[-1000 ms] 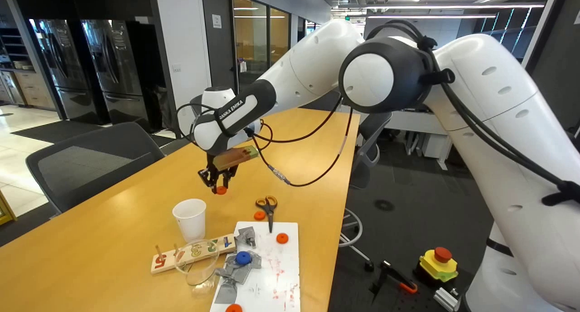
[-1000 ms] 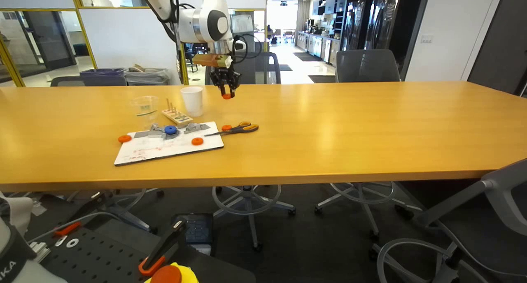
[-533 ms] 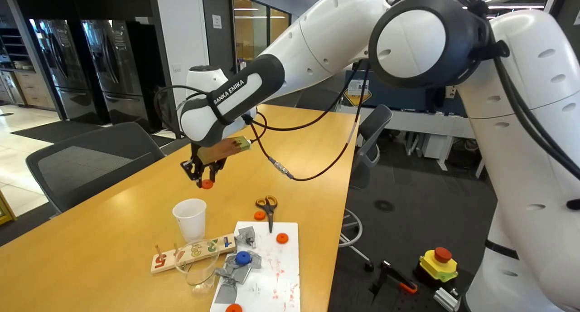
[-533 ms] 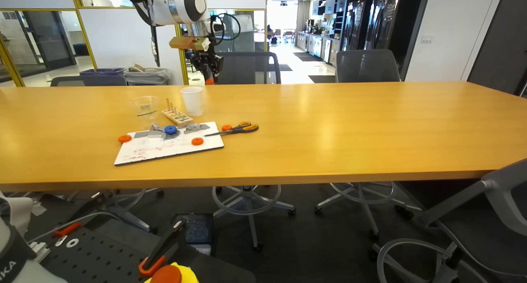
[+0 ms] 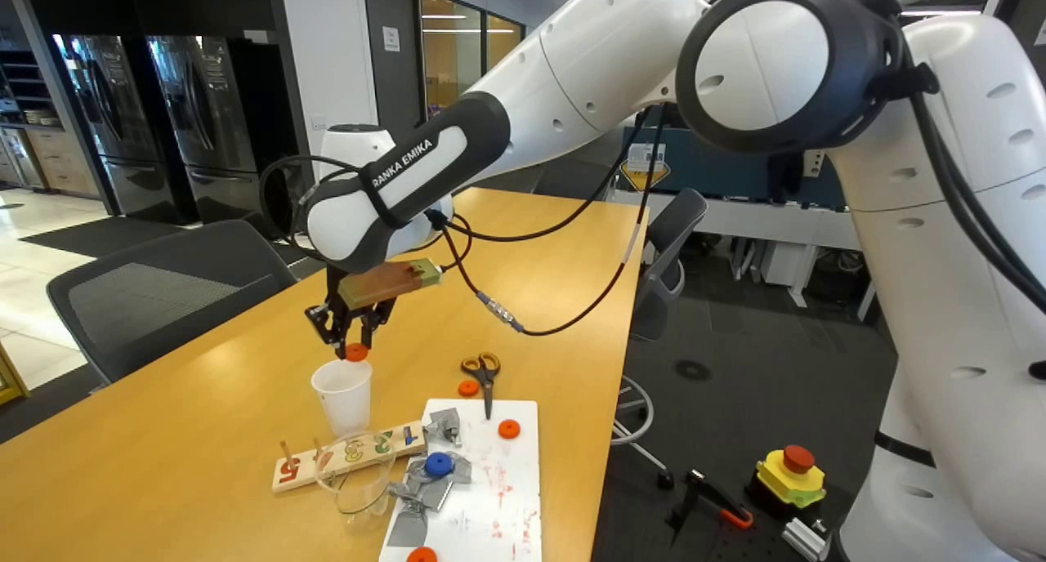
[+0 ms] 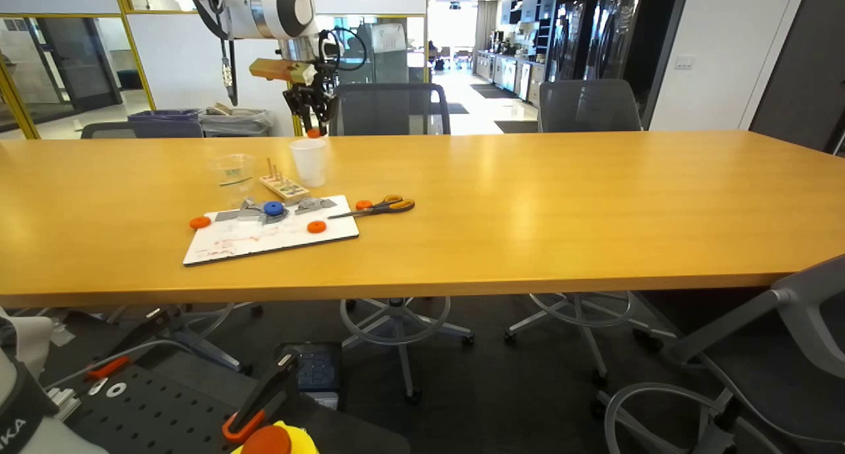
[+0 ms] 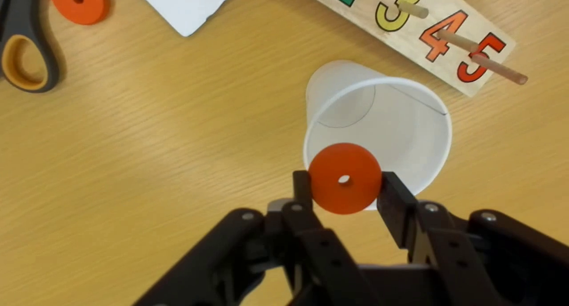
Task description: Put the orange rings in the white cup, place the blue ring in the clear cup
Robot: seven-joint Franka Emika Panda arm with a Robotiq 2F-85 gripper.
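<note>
My gripper [image 7: 345, 181] is shut on an orange ring [image 7: 343, 199], gripping it by its sides. The ring is just above the near edge of the white cup [image 7: 400, 132], partly over its mouth. The visible inside of the cup is bare. The held ring also shows in both exterior views [image 5: 356, 353] [image 6: 313, 133]. Other orange rings lie by the scissors [image 5: 467, 388], on the white board [image 5: 509, 429] and at its near end [image 5: 422, 555]. The blue ring [image 5: 439, 464] rests on grey tape on the board. The clear cup [image 6: 233, 171] stands beside the board.
Scissors [image 5: 482, 370] lie with their blades over the edge of the white board [image 6: 284, 233]. A wooden number board with upright pegs [image 7: 482, 59] lies close to the white cup, between it and the clear cup. A chair [image 5: 163, 292] stands at the table's edge.
My gripper has carried the orange ring toward the white cup, first rising, then lowering to just above its rim. The cups and the other rings have not moved.
</note>
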